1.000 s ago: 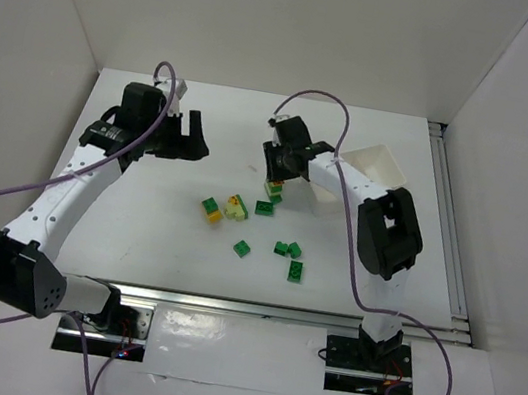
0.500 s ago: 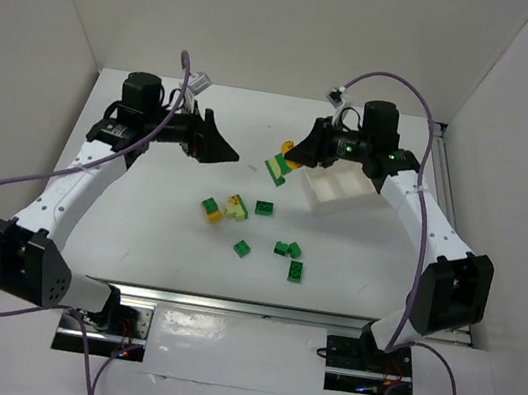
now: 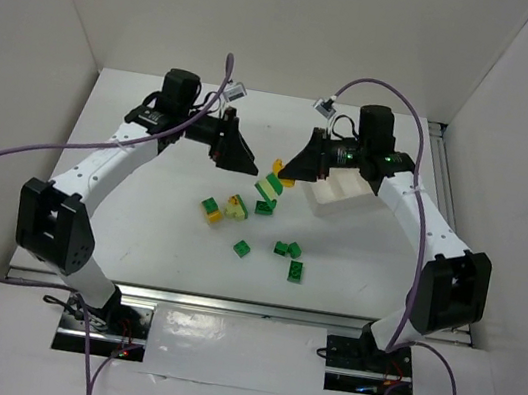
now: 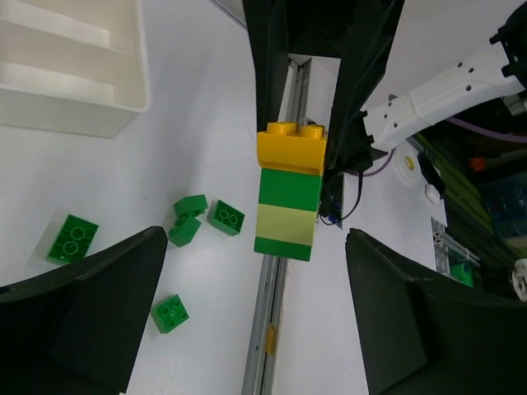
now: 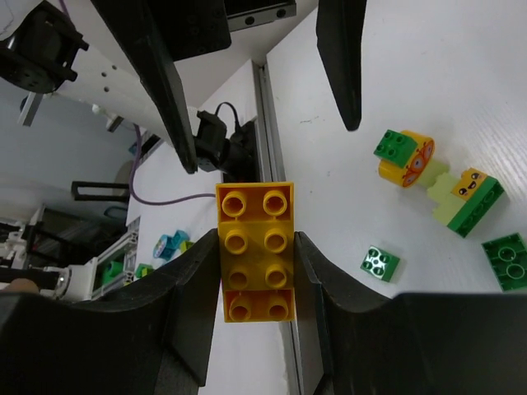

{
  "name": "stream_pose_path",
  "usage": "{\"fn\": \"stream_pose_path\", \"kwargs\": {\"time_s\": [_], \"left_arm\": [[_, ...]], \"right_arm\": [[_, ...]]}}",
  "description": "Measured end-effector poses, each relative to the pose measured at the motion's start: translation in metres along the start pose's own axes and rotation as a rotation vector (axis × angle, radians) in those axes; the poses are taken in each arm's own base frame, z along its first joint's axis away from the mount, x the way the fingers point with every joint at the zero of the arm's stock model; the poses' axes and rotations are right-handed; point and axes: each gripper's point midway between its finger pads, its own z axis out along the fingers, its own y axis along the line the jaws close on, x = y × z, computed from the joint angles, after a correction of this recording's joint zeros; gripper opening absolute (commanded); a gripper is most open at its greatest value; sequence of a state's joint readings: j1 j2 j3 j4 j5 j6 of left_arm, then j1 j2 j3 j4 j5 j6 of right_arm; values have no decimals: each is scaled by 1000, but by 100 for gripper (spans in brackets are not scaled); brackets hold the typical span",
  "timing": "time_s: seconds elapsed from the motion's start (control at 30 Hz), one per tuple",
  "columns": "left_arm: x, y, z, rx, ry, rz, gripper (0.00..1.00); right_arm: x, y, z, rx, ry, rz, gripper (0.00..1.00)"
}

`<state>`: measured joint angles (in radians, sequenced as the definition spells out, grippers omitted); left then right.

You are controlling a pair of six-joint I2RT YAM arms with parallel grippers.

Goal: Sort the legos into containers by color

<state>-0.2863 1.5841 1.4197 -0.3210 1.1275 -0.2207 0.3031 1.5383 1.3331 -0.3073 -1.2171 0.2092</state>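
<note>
Orange-yellow on top, a stacked column of studded plastic bricks (image 3: pixel 272 181), green and pale yellow-green below, was held clamped by the right gripper (image 3: pixel 298 166), raised off the table (image 3: pixel 141 207) near the white divided plastic tray (image 3: pixel 345 199). The left gripper (image 3: pixel 238 156) was seen spread wide, facing the stack's free end; separating the colours was judged the step in hand, and a square grip on the lower bricks would be called for next.

white tray (image 4: pixel 74 111) runs off the left wrist view's top edge.
</note>
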Motion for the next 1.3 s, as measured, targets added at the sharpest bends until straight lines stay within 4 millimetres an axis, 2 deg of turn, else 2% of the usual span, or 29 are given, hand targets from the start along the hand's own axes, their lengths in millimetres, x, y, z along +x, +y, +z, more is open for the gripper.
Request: {"fn": "stream_pose_path", "kwargs": {"time_s": [0.27,0.47,0.6,0.7,0.8,0.87,0.9,0.97,1.0,1.1,1.3], "left_arm": [[11,-16,17,94,52,7,93],[19,-19,26,140,81,-7,88],[22,-18,29,153,90,-17,81],[23,-20,29,165,92,-18,72],[24,-22,30,176,96,-17,56],[25,-18,30,167,97,-23,41],[26,-16,30,166,99,-31,24],[27,-13,30,164,101,-49,11],[27,-13,29,163,101,-48,0],[27,-13,29,162,101,-46,0],[24,-8,29,152,89,-10,0]], "right_arm": [[6,2,9,-32,26,17,16],[9,1,15,-39,40,27,16],[8,-1,17,-37,41,29,16],[7,-2,19,-37,44,29,16],[8,-4,21,-39,49,36,16],[8,-2,23,-50,55,40,16],[9,0,24,-53,58,40,16],[8,-2,24,-45,57,37,16],[8,-2,24,-43,57,37,16],[8,-4,24,-34,57,37,14],[1,-12,12,-1,26,38,14]]}}
